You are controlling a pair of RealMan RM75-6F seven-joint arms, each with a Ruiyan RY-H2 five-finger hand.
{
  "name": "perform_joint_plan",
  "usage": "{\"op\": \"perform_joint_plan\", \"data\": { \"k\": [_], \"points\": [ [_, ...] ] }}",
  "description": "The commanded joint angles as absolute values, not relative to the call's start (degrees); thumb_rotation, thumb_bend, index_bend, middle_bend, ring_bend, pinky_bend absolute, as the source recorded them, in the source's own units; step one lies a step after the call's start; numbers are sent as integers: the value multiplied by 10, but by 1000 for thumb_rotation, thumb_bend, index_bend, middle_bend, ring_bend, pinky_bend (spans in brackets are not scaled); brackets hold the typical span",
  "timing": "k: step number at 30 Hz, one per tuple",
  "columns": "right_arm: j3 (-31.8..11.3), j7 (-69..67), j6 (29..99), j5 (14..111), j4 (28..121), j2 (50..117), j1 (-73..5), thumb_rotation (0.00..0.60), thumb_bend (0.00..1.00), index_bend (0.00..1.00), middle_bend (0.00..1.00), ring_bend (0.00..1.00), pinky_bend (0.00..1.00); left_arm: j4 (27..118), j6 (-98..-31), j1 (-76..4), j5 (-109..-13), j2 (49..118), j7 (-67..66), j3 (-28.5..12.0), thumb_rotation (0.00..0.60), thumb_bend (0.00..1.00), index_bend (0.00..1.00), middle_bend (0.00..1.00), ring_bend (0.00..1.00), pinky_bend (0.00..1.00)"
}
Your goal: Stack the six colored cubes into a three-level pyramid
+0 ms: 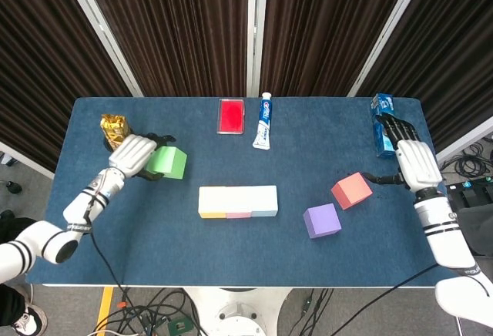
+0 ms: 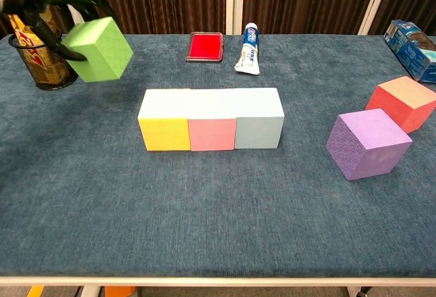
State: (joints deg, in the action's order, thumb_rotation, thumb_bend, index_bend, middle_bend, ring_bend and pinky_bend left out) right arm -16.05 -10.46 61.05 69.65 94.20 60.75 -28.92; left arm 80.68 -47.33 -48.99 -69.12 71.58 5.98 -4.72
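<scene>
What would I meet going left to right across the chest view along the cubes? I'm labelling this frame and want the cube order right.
green cube, held up by the left hand → yellow cube → pink cube → light blue cube → purple cube → red cube

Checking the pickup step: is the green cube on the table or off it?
Off it. The left hand grips the green cube, which hangs tilted above the table in the chest view.
</scene>
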Motion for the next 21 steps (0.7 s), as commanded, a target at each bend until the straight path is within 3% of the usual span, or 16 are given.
{"op": "perform_joint_plan", "data": {
  "k": [1,5,9,21],
  "points": [
    [-164,-122,604,706,934,604,-295,600,0,0,18,0,0,1036,-494,-505,-411,614,-165,-72,600,285,197,584,233,370],
    [-163,-145,601,725,926,599,-297,600,0,0,20,0,0,1115,-577,-536,-298,624,-273,-60,600,284,186,585,234,357],
    [-160,-168,608,743,922,591,-293,600,0,0,20,0,0,1178,-646,-562,-229,647,-329,-72,600,284,176,587,234,348],
    [-149,-215,649,765,920,564,-257,600,0,0,20,0,0,1241,-768,-638,-145,728,-418,-142,600,285,176,589,244,322]
  ]
}}
